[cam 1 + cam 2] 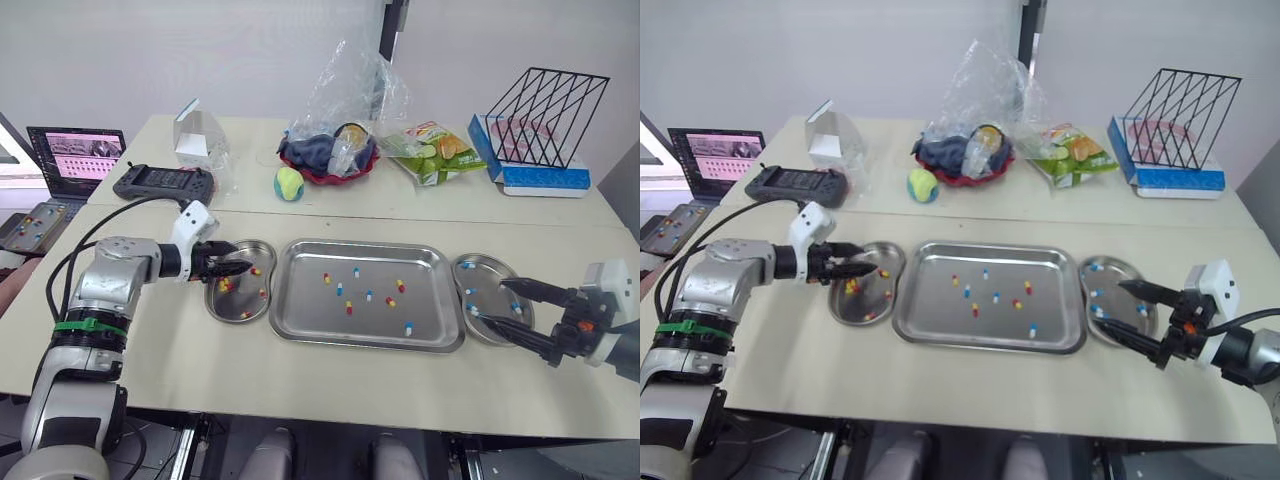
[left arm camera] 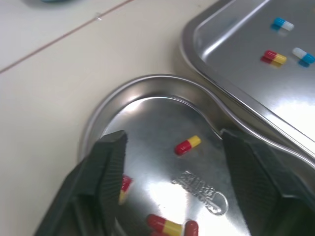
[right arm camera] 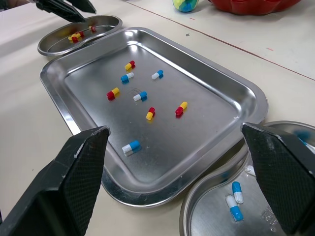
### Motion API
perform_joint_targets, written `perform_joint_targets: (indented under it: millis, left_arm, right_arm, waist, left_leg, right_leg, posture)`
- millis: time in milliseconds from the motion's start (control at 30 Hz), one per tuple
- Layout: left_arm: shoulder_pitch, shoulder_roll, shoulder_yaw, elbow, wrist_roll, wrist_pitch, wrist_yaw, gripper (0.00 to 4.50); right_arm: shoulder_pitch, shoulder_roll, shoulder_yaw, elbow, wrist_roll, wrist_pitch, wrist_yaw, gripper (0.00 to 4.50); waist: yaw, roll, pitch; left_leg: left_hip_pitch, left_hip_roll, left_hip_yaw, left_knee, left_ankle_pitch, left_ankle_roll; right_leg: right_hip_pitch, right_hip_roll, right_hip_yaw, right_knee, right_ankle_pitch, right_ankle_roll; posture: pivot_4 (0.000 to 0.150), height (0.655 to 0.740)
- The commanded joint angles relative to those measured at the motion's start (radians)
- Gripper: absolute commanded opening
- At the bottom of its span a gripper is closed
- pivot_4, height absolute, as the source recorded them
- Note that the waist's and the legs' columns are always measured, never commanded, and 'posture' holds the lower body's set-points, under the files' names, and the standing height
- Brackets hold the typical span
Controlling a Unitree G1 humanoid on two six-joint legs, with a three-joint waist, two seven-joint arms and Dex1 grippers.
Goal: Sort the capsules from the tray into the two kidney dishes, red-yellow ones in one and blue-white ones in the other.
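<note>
**Both end effectors released, one above each kidney dish**

The left end effector (image 1: 245, 268) is released, its two black fingers (image 2: 109, 167) spread apart with nothing between them. Directly below it is the left kidney dish (image 2: 147, 83), holding a handful of red-yellow capsules (image 2: 187, 145), one of them lying in the gap between the fingers. Just beyond that dish, toward the other arm, sits the tray (image 1: 300, 322), with a scatter of mixed capsules (image 3: 140, 96) of both colours across its floor.

The right end effector (image 1: 497, 302) is also released, jaws wide and empty, tips poised over the right kidney dish (image 3: 211, 214). Blue-white capsules (image 3: 237, 192) lie in that dish near the fingertips. Both dishes sit close against the tray's ends on the pale surface (image 1: 330, 385).
</note>
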Motion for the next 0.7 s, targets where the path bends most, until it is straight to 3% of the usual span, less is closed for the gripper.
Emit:
perform_joint_targets:
  millis: [33, 100, 300, 533, 700]
  left_arm:
    - [-0.002, 0.036, 0.127, 0.006, -0.068, -0.031, 0.021, 4.45]
    - [0.055, 0.093, 0.243, 0.028, -0.108, -0.078, 0.024, 4.45]
    - [0.165, 0.166, 0.371, 0.059, -0.138, -0.153, 0.052, 4.45]
    - [0.357, 0.164, 0.556, 0.034, -0.222, -0.236, 0.056, 4.45]
    - [0.487, 0.145, 0.609, -0.031, -0.264, -0.257, 0.027, 4.45]
  right_arm:
    - [-0.011, -0.012, -0.009, 0.0, 0.003, -0.006, 0.003, 4.5]
    - [-0.014, -0.007, -0.018, 0.033, -0.009, -0.024, 0.001, 4.5]
    - [-0.024, 0.002, -0.017, 0.101, -0.054, -0.08, 0.0, 4.5]
    - [-0.048, 0.003, -0.029, 0.205, -0.107, -0.158, -0.013, 4.5]
    - [-0.071, 0.0, -0.026, 0.264, -0.133, -0.201, -0.017, 4.5]
  waist:
    - [-0.001, 0.0, 0.0]
    - [-0.006, 0.0, 0.0]
    - [-0.018, 0.0, 0.0]
    - [-0.015, 0.0, 0.0]
    - [-0.015, 0.0, 0.0]
  left_leg:
    - [0.0, 0.0, 0.0, 0.0, 0.0, 0.0]
    - [0.0, 0.0, 0.0, 0.0, 0.0, 0.0]
    - [0.002, 0.001, 0.0, -0.002, -0.001, 0.001]
    - [0.002, 0.001, 0.0, -0.002, -0.001, 0.001]
    - [0.002, 0.001, 0.0, -0.002, -0.001, 0.001]
  right_leg:
    - [0.0, 0.0, 0.0, 0.0, 0.0, 0.0]
    - [0.0, 0.0, 0.0, 0.0, 0.0, 0.0]
    - [-0.001, 0.0, 0.0, 0.002, 0.0, 0.0]
    - [-0.002, 0.0, 0.0, 0.002, 0.0, 0.0]
    - [-0.001, 0.0, 0.001, 0.002, 0.0, 0.0]
  posture:
    - [0.15, 0.7391]
    - [0.15, 0.7391]
    - [0.15, 0.7391]
    - [0.15, 0.7391]
    - [0.15, 0.7391]
